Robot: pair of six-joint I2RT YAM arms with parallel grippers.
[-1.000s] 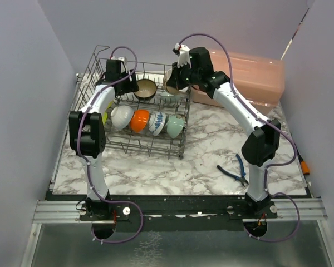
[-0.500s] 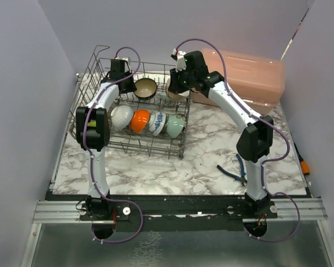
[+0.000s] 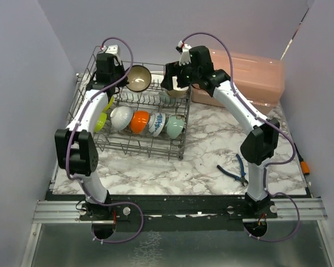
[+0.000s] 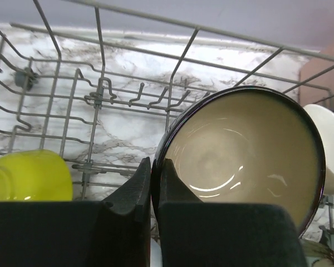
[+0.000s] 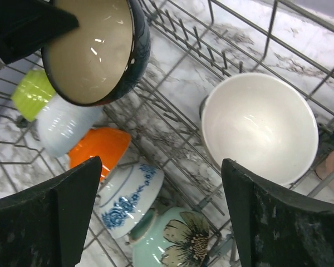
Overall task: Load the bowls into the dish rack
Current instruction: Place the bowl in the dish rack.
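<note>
The grey wire dish rack (image 3: 94, 72) stands at the back left of the marble table. My left gripper (image 3: 122, 77) is shut on the rim of a dark bowl (image 3: 138, 78) with a beige inside, which hangs tilted above the rack's back row; the left wrist view shows its fingers (image 4: 139, 183) pinching that dark bowl (image 4: 245, 161). My right gripper (image 3: 172, 83) stands open over a white bowl (image 5: 259, 125) resting in the rack's back right. The front row holds lime-yellow (image 3: 101, 121), white (image 3: 121, 117), orange (image 3: 139, 120), blue-patterned (image 3: 157, 123) and teal (image 3: 175, 126) bowls.
A pink lidded box (image 3: 250, 75) sits to the right of the rack, at the back. Blue-handled pliers (image 3: 234, 169) lie on the marble at the front right. An orange object (image 3: 306, 167) is at the table's right edge. Upright tines (image 4: 117, 94) fill the rack's back left.
My left gripper closed on the dark bowl and lifted it up and back. My right gripper opened, and the white bowl it carried now rests in the rack.
</note>
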